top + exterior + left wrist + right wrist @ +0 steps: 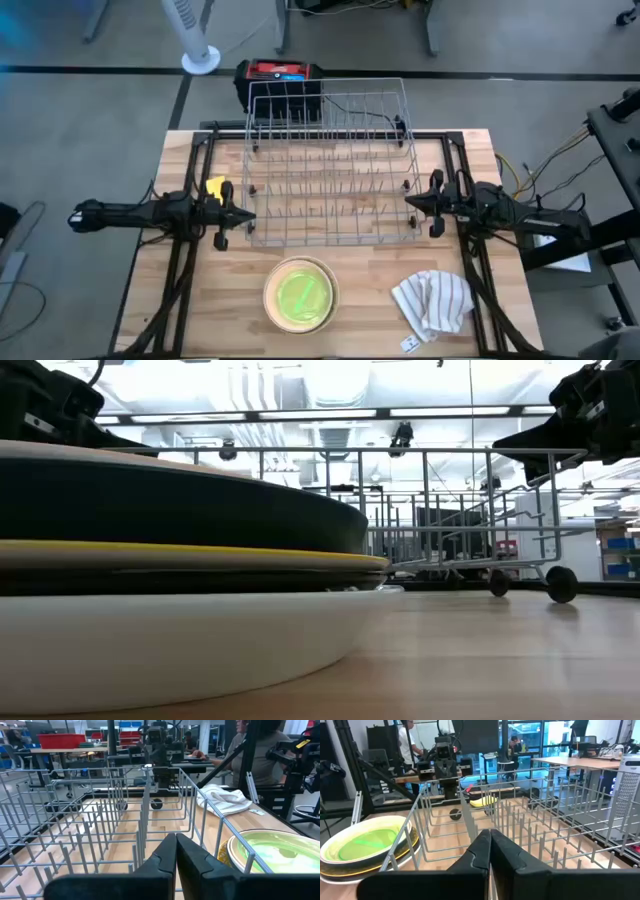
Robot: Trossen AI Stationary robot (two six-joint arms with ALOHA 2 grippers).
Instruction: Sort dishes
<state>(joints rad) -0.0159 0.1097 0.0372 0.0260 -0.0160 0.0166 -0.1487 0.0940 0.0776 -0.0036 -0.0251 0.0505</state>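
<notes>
A stack of round dishes (pixel 300 294) rests on the table near its front edge, a lime-green translucent plate on top, white and yellow rims under it. The stack fills the left half of the low view (pixel 180 580) and shows in both wrist views (pixel 275 852) (pixel 367 845). My left gripper (pixel 250 214) is shut and hangs at the left end of the wire dish rack (pixel 330 165). My right gripper (pixel 408 203) is shut and hangs at the rack's right end. Both hold nothing.
A white striped cloth (pixel 432 303) lies at the front right. A small yellow sponge (pixel 214 186) lies left of the rack. A red and black box (pixel 278 82) stands behind the rack. People show in the room beyond the table.
</notes>
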